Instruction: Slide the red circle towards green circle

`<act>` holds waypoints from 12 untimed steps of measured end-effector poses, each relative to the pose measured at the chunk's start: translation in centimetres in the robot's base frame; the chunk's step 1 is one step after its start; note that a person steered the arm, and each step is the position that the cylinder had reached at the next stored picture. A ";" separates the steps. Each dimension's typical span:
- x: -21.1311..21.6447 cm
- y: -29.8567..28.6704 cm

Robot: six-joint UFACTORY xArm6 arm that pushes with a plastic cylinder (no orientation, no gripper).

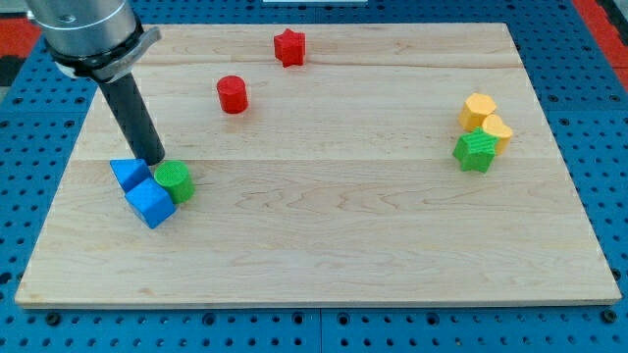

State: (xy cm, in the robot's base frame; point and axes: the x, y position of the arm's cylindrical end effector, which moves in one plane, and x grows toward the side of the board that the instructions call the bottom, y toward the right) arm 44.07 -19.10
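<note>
The red circle (233, 94) stands on the wooden board at the upper left of centre. The green circle (175, 181) sits lower left, touching a blue cube (149, 204), with a second blue block (128, 173) beside it. My tip (154, 162) rests on the board just above the green circle, between it and the second blue block. The red circle is above and to the right of my tip, well apart from it.
A red star (288, 46) lies near the board's top edge. At the right, two yellow blocks (478, 109) (497, 130) touch a green star-like block (475, 152). The wooden board (324, 255) lies on a blue pegboard table.
</note>
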 end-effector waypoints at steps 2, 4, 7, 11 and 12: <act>-5.1 -2.5; -12.0 5.7; -12.4 15.3; -4.0 17.6; -2.1 17.5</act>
State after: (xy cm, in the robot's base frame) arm 42.02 -1.59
